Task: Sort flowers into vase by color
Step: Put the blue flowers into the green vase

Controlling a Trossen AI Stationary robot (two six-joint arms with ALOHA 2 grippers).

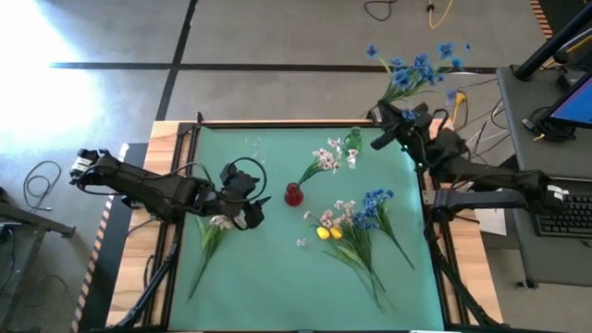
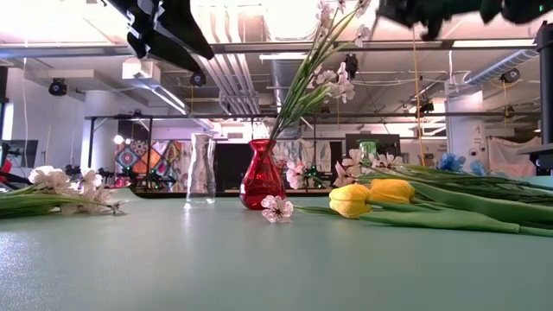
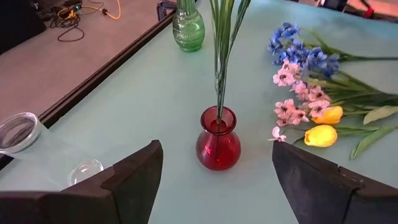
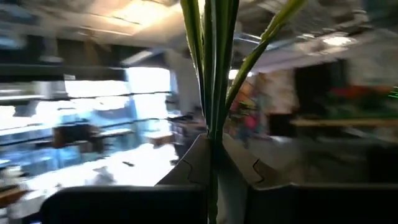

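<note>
Blue flowers [image 1: 421, 69] hang beyond the worktop's far right corner, stems pinched in the right tool [image 4: 214, 158]. Left tool [image 3: 214, 180] hovers spread above the pink-white spray [image 1: 215, 231] at left. Next, probably, the blue stems must reach a vase [image 1: 353, 143].

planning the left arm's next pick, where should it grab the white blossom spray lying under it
Grip the white blossom spray on its bare green stem just below the blossoms, coming straight down. It lies flat on the table, blossoms toward the left gripper, stem trailing to the near edge, so set the open jaws across the stem.
</note>
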